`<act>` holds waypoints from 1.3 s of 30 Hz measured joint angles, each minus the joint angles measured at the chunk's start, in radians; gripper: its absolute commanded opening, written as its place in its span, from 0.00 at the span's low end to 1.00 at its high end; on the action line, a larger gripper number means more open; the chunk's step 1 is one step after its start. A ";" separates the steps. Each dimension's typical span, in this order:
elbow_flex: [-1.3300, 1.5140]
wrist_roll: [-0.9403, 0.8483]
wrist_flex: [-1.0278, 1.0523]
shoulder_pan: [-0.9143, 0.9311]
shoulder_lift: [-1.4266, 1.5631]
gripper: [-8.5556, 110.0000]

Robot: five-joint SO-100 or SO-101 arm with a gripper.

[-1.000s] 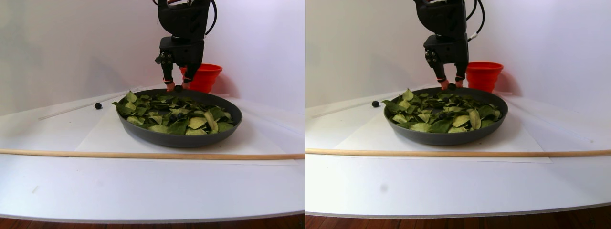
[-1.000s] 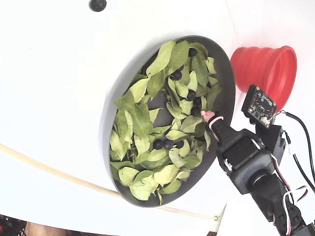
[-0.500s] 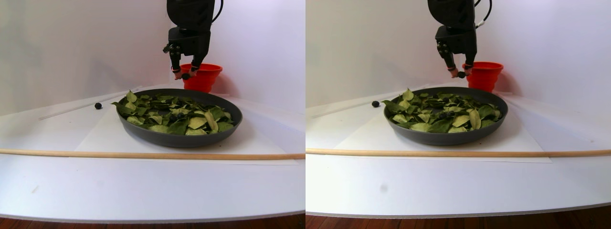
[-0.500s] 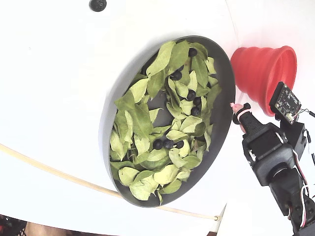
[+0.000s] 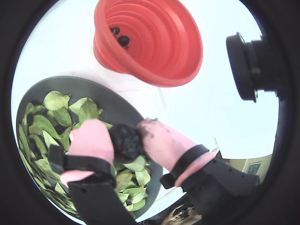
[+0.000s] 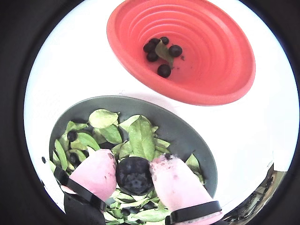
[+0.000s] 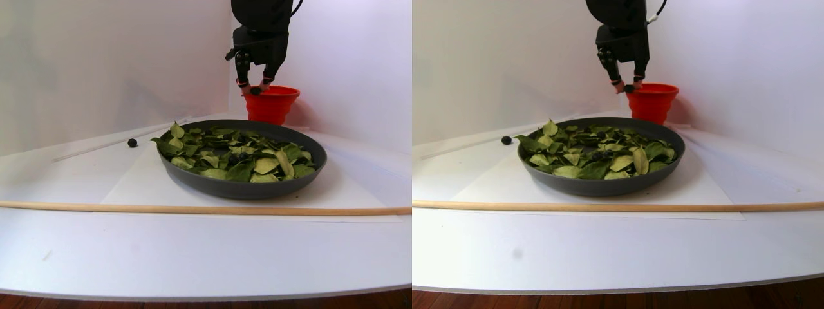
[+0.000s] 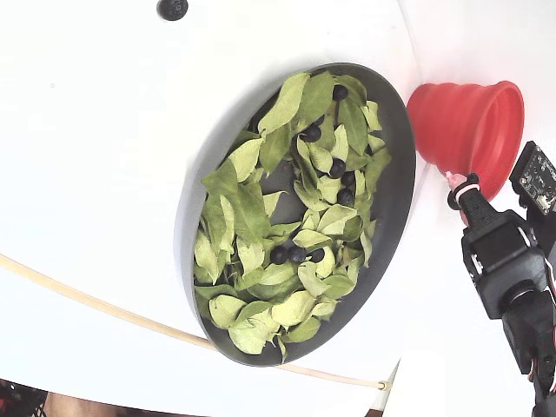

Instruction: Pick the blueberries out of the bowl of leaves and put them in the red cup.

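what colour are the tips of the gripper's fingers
Pink, smudged with dark stains; the fingertips show best in a wrist view, pinching a blueberry.

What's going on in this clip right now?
The gripper holds one blueberry pinched between its pink fingertips, raised above the bowl of leaves and near the red cup. The cup already contains several berries and a leaf. More berries remain among the leaves, and one lies on the table.

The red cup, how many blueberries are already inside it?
6 blueberries show in the red cup, clustered around a leaf at the bottom; that leaf may hide more.
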 measured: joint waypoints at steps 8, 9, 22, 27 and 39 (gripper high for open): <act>-0.061 -0.011 0.000 0.009 -0.021 0.19; -0.067 -0.011 0.000 0.012 -0.023 0.19; -0.187 -0.020 0.008 0.035 -0.083 0.19; -0.219 -0.020 0.008 0.049 -0.114 0.19; -0.347 -0.020 0.014 0.066 -0.206 0.19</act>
